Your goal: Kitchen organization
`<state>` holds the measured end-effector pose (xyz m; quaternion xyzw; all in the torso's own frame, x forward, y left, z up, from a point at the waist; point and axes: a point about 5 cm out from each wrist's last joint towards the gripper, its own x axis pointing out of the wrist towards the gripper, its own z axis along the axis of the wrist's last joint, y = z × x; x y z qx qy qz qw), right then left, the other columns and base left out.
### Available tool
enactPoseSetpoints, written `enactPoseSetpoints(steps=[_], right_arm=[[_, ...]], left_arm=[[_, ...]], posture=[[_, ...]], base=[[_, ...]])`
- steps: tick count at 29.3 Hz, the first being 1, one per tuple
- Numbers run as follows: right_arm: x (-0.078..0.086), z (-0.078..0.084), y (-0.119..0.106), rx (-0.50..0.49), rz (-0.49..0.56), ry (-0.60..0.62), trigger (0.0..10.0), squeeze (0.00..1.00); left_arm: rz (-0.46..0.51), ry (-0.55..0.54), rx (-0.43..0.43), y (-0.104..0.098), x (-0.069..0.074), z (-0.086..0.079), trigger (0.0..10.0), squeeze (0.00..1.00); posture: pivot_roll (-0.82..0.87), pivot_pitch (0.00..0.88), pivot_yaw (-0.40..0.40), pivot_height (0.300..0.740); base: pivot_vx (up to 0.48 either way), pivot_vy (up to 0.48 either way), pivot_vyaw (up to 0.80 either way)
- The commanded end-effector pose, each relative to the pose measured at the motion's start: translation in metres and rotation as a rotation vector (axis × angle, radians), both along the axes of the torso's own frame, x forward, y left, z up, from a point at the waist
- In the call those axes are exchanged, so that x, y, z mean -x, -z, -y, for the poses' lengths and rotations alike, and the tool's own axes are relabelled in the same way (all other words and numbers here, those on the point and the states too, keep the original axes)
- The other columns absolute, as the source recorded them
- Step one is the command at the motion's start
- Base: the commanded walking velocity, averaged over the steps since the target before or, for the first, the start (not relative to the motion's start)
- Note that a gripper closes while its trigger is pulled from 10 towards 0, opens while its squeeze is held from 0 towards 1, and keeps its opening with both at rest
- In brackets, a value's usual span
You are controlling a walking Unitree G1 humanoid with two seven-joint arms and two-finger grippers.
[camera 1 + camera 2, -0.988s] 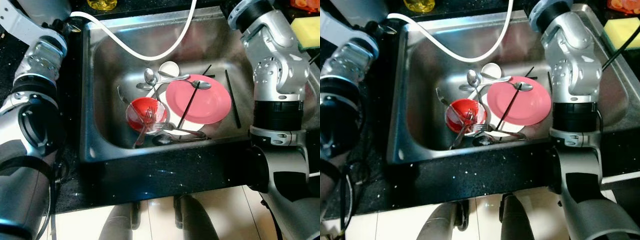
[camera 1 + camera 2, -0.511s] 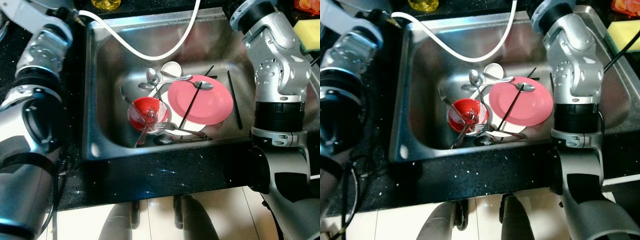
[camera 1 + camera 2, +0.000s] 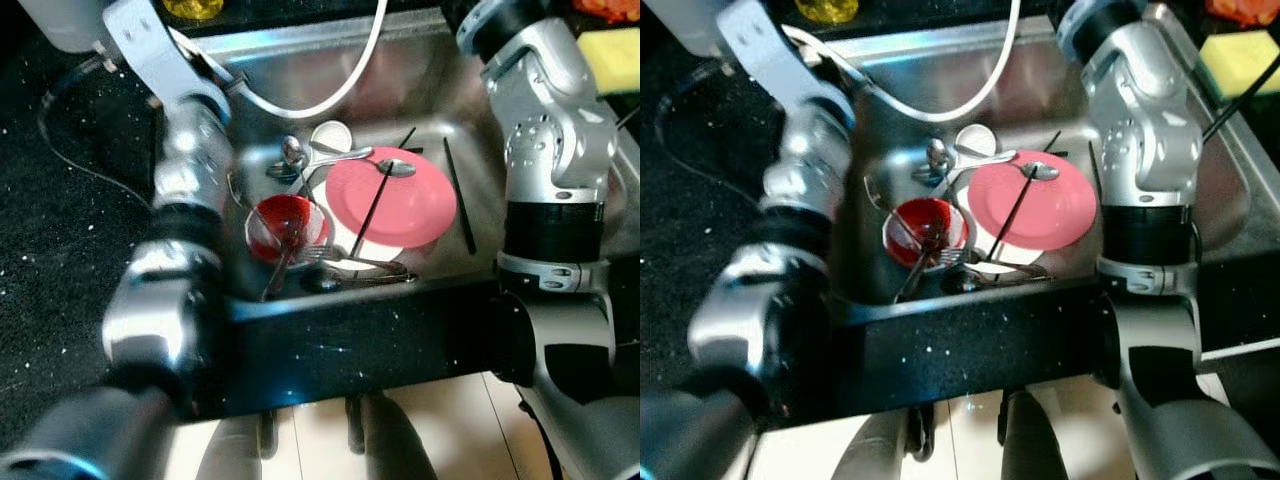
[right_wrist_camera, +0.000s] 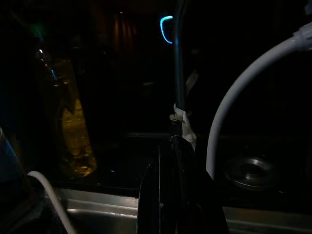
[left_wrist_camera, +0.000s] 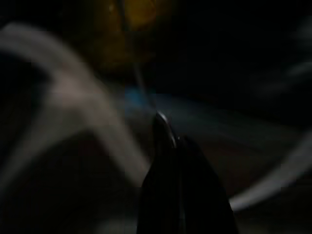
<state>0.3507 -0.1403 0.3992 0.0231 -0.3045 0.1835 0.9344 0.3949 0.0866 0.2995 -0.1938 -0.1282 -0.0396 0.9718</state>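
The steel sink [image 3: 420, 80] holds a pink plate [image 3: 392, 205] with a black chopstick and a spoon lying across it. Left of the plate sits a red bowl [image 3: 285, 225] with a fork [image 3: 278, 262] leaning in it. Behind them are a small white cup [image 3: 332, 135] and two spoons [image 3: 292, 150]. More cutlery [image 3: 355, 272] lies at the front wall. My left arm [image 3: 190, 150] reaches over the sink's left side. In the blurred left wrist view its gripper [image 5: 170, 141] looks shut on nothing. My right gripper [image 4: 173, 146] is shut, pointing at a dark pipe [image 4: 179, 58] behind the sink.
A white hose [image 3: 340, 90] loops across the back of the sink. A yellow bottle [image 4: 73, 131] stands behind the rim on the black counter [image 3: 60, 230]. A yellow sponge [image 3: 615, 55] lies at the far right. A loose chopstick [image 3: 455, 195] lies right of the plate.
My left arm has swung right, from the counter's left side to over the sink's left edge, blurred by motion. The dishes and the right arm have stayed put.
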Motion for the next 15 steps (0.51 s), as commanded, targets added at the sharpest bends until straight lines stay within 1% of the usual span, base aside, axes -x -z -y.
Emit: enactPoseSetpoints(steps=[1,2,3,4,5,6,7,8,10,12,13,14,15], right_arm=[[-0.003,0.000,0.014,-0.010,-0.021,-0.007,10.0,0.00],[-0.003,0.000,0.014,-0.012,-0.017,-0.006,10.0,0.00],[-0.003,0.001,0.014,-0.015,-0.012,-0.003,10.0,0.00],[-0.003,0.002,0.014,-0.016,-0.009,-0.002,10.0,0.00],[-0.003,0.002,0.014,-0.019,-0.007,-0.001,10.0,0.00],[-0.003,0.002,0.014,-0.019,-0.007,-0.001,10.0,0.00],[-0.003,0.003,0.015,-0.021,-0.005,0.001,10.0,0.00],[-0.003,0.003,0.016,-0.024,-0.003,0.001,10.0,0.00],[-0.003,0.004,0.017,-0.031,0.000,0.001,10.0,0.00],[-0.005,0.003,0.019,-0.040,0.000,0.001,10.0,0.00],[-0.005,0.003,0.019,-0.040,0.000,0.001,10.0,0.00],[-0.006,0.002,0.022,-0.051,-0.001,-0.003,10.0,0.00],[-0.006,0.002,0.022,-0.051,-0.001,-0.003,10.0,0.00]], left_arm=[[-0.013,0.100,-0.051,0.016,0.014,0.026,10.0,0.00],[0.005,0.140,-0.089,0.015,0.021,0.032,10.0,0.00],[0.024,0.190,-0.165,0.013,0.028,0.038,10.0,0.00],[0.034,0.224,-0.216,0.013,0.034,0.042,10.0,0.00],[0.025,0.271,-0.271,0.013,0.040,0.043,10.0,0.00],[0.025,0.271,-0.271,0.013,0.040,0.043,10.0,0.00],[0.020,0.301,-0.333,0.013,0.045,0.043,10.0,0.00],[0.018,0.317,-0.362,0.013,0.050,0.039,10.0,0.00],[-0.015,0.358,-0.383,0.012,0.056,0.031,10.0,0.00],[-0.035,0.356,-0.421,0.011,0.059,0.020,10.0,0.00],[-0.035,0.356,-0.421,0.011,0.059,0.020,10.0,0.00],[-0.031,0.349,-0.478,0.009,0.060,0.008,10.0,0.00],[-0.031,0.349,-0.478,0.009,0.060,0.008,10.0,0.00]], posture=[[-0.20,0.282,0.138,0.740],[-0.19,0.266,0.140,0.740],[-0.19,0.258,0.142,0.740],[-0.18,0.254,0.143,0.740],[-0.18,0.236,0.145,0.740],[-0.18,0.236,0.145,0.740],[-0.17,0.226,0.146,0.740],[-0.16,0.217,0.145,0.740],[-0.15,0.201,0.143,0.740],[-0.13,0.168,0.137,0.740],[-0.13,0.168,0.137,0.740],[-0.11,0.148,0.132,0.740],[-0.11,0.148,0.132,0.740]], base=[[0.000,0.000,0.00],[0.000,0.000,0.00],[0.000,0.000,0.00],[0.000,0.000,0.00],[0.000,0.000,0.00],[0.000,0.000,0.00],[0.000,0.000,0.00],[0.000,0.000,0.00],[0.000,0.000,0.00],[0.000,0.000,0.00],[0.000,0.000,0.00],[0.000,0.000,0.00],[0.000,0.000,0.00]])
